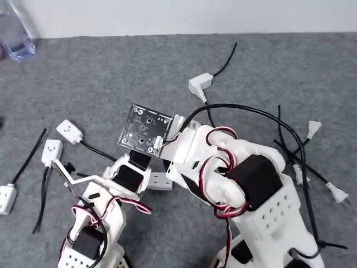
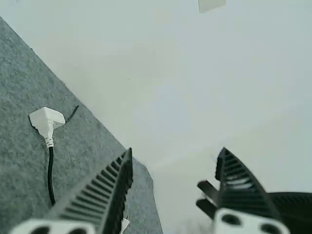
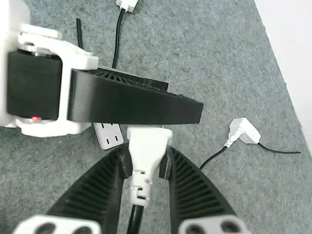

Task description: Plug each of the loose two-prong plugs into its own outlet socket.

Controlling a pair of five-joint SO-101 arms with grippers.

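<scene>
White plug (image 3: 146, 144) was gripped in my right jaws, a black finger (image 3: 105, 195) pressed to each flank, its cord (image 3: 135, 214) trailing back between them. Its front end met the edge of a long black finger (image 3: 131, 102) of my left jaws, which crossed in front; prongs hidden. An outlet socket (image 3: 109, 135) lay flat on the grey counter (image 1: 111, 72) just beside the plug, partly under that same finger. Left jaws stood wide apart, tilted up toward the pale wall (image 2: 219, 87). Farther out: an angled plug (image 1: 199, 85) on a black lead, well apart from both arms. Three more sockets (image 1: 70, 131), (image 1: 52, 152), (image 1: 6, 198) lay along my left side. Three loose two-prong plugs (image 1: 314, 128), (image 1: 339, 194) lay among tangled black leads on my right. A clear bottle (image 1: 14, 33) stood at the far left corner.
</scene>
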